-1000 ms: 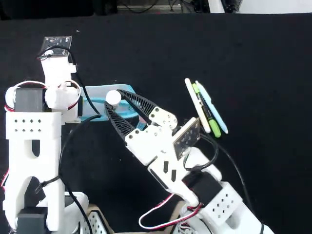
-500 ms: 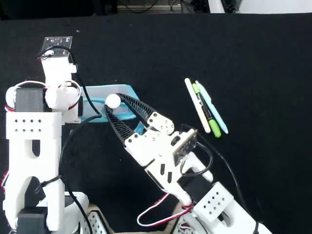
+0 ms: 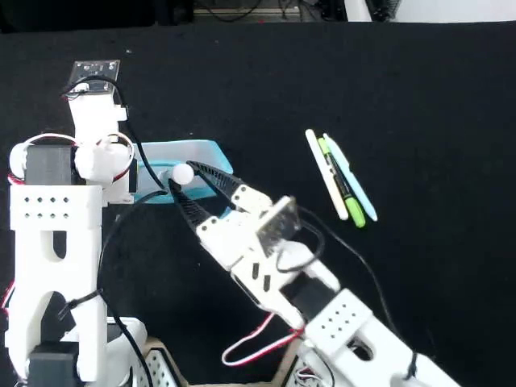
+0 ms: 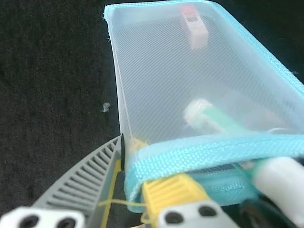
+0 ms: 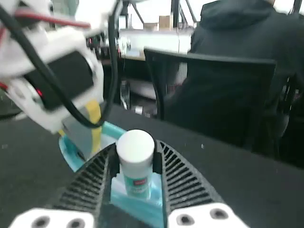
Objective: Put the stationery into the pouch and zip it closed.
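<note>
A black-clothed table (image 3: 419,81) lay under both arms. The left arm (image 3: 52,242) stood at the table's left side. The right arm (image 3: 322,314) slanted from the near edge up towards the table's middle.

The pouch (image 3: 189,151), pale blue mesh with a teal zip band, lay flat with its long axis running across the table, one end under the left arm and the other beside the right arm's fingers. In the left wrist view the left gripper (image 4: 137,164) was pinched onto a corner of the pouch (image 4: 190,80), with a grey ribbed finger on one face and a yellow pad on the other.

Three pens lay well apart from the pouch to its right: a white pen (image 3: 326,173), a green highlighter (image 3: 341,184) and a light blue pen (image 3: 351,177). They lay side by side and touching, long axes parallel, slanting from far-left to near-right.

The right gripper (image 3: 185,177) was clamped narrowly on a white-capped tube (image 5: 136,161), which stood upright with its cap up and its lower end inside the pouch.

Through the mesh showed the lower part of the held tube and a small red-and-white piece (image 4: 194,23) at the far end
</note>
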`<control>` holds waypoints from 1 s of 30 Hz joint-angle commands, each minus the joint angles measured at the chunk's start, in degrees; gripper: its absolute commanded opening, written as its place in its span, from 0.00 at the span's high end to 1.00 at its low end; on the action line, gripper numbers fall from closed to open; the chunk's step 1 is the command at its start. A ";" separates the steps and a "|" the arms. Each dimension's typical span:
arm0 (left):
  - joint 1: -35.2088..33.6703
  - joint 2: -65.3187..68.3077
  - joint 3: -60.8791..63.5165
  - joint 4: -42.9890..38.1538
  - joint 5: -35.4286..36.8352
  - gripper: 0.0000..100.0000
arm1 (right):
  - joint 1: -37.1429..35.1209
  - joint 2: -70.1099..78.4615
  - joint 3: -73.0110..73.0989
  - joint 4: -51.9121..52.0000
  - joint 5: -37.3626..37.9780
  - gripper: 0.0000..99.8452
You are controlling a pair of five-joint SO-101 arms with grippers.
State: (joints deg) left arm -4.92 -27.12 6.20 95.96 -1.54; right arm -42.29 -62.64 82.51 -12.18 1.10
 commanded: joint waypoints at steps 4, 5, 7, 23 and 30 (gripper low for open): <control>0.13 0.00 0.22 -0.53 0.79 0.97 | -0.70 5.58 -4.79 -1.41 0.35 0.99; 0.13 0.00 0.22 -0.53 0.79 0.97 | -0.70 4.88 -4.44 -1.23 0.35 0.99; 0.13 0.00 0.22 -0.53 0.79 0.97 | -0.79 3.21 -4.44 1.23 0.26 0.95; 0.13 0.18 0.22 -0.53 0.79 0.97 | 0.88 -22.99 -4.00 19.87 0.09 0.89; 0.13 0.26 0.22 -0.62 0.79 0.97 | 21.45 -36.88 -1.71 27.08 -0.09 0.96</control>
State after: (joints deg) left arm -4.92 -26.86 6.20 95.60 -1.54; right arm -32.53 -92.62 80.22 10.86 1.01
